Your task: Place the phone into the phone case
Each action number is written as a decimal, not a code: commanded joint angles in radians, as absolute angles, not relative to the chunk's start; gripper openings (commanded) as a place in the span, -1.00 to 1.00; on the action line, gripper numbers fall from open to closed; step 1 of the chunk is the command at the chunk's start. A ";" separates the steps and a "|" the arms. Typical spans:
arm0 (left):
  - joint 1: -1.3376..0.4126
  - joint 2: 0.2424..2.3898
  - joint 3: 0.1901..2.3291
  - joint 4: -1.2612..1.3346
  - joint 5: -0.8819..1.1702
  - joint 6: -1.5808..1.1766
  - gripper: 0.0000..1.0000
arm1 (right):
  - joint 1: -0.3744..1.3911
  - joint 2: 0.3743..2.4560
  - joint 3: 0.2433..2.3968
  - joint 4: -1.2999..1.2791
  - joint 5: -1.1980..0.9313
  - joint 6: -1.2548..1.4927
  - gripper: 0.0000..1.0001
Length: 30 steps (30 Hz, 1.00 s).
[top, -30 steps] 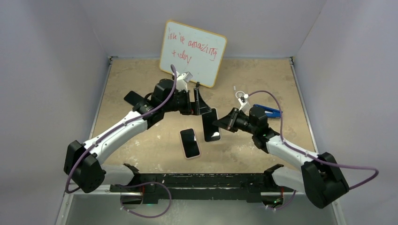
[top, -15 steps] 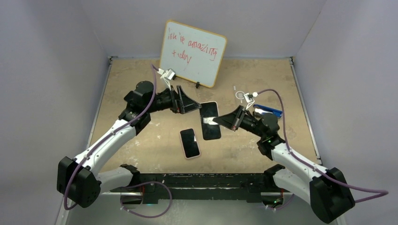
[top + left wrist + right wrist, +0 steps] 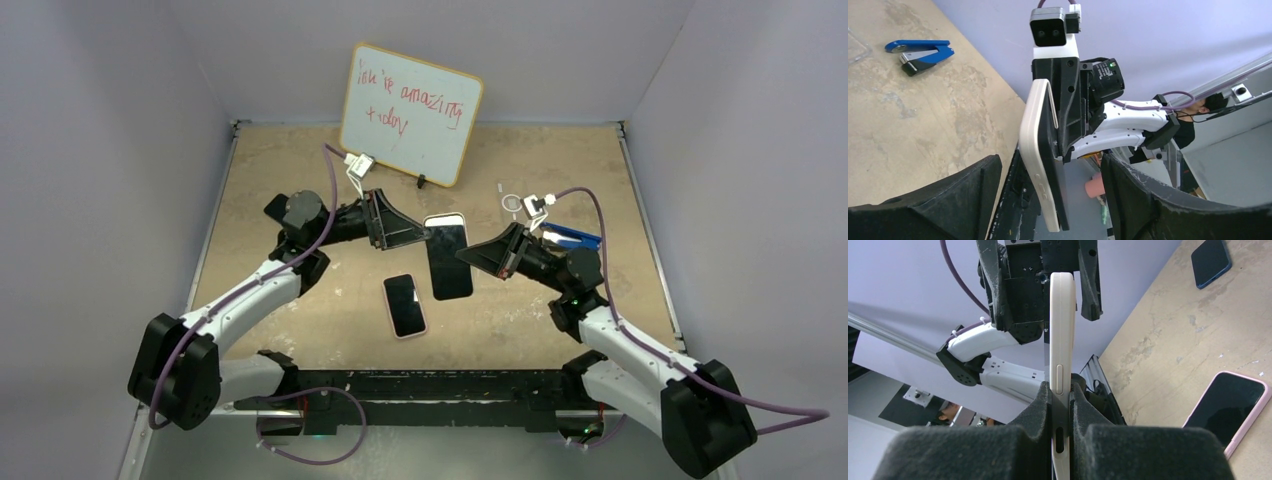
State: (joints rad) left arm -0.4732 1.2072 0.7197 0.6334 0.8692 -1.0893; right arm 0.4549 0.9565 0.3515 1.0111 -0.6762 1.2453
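Scuffed tan table is carrying a pink-edged phone lying face up mid-table, a dark phone lying toward the left edge, a blue stapler sitting toward the right edge, and a whiteboard standing at the far edge.

Looks out between the left end effector's own two dark fingers, spread wide at the bottom corners and touching nothing. Frames a cream phone case in the gap, edge-on and nearly upright, dark face turned right. Finds it clamped by the black right end effector, topped by a small white camera block, with a white arm reaching back behind. Catches a blue stapler lying on the sandy tabletop at upper left, well apart from the case, below a lilac wall.
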 commanded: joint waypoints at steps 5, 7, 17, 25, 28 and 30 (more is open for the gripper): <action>-0.474 1.226 0.693 0.833 0.898 -1.180 0.29 | 0.456 0.981 0.395 1.131 -0.696 1.278 -1.00; -0.474 1.232 0.693 0.841 0.897 -1.185 0.18 | 0.457 0.991 0.396 1.139 -0.698 1.280 -1.00; -0.474 1.259 0.694 0.864 0.889 -1.202 -0.79 | 0.464 1.018 0.395 1.146 -0.712 1.279 -1.00; -0.474 1.229 0.754 0.505 0.796 -0.985 -1.00 | 0.464 1.007 0.410 1.069 -0.694 1.246 -1.00; -0.474 1.219 0.778 0.429 0.781 -0.941 -1.00 | 0.465 0.996 0.413 1.020 -0.677 1.216 -1.00; -0.474 1.214 0.785 0.420 0.785 -0.954 -0.89 | 0.463 0.989 0.414 1.006 -0.659 1.213 -1.00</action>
